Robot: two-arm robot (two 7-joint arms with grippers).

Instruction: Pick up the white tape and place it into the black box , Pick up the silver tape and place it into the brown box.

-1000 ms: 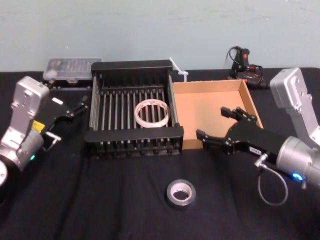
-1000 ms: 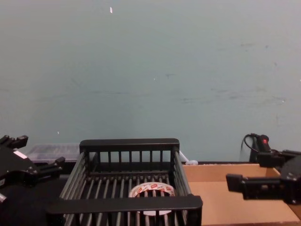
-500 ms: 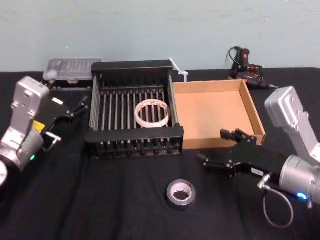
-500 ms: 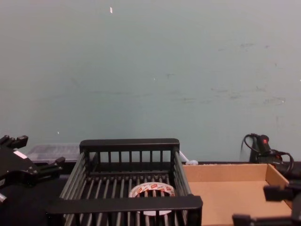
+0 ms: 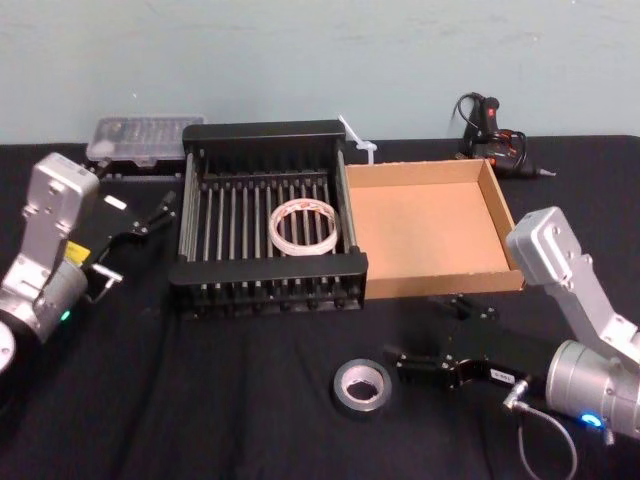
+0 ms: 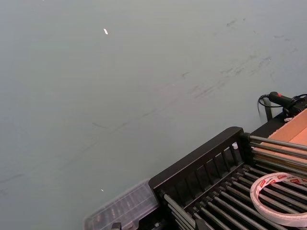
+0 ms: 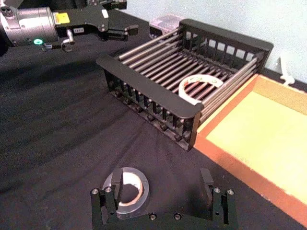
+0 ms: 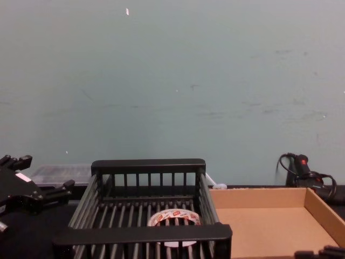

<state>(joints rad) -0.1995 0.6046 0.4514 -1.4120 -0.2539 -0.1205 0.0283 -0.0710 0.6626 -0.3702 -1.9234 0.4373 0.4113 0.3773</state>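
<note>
The right gripper [image 5: 435, 335] had dropped from over the brown box [image 5: 430, 225] to the near table, jaws spread, just right of the silver tape [image 5: 362, 386]. The white tape [image 5: 304, 226] lay in the black box [image 5: 265, 215]; the left gripper [image 5: 160, 215] stayed parked, fingers apart.

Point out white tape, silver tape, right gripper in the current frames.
white tape [image 5: 303, 226]: head view, on the roll's rim, inside the black box.
silver tape [image 5: 362, 386]: head view, on the dark outer band.
right gripper [image 7: 160, 194]: right wrist view, midway between the open fingertips.
</note>
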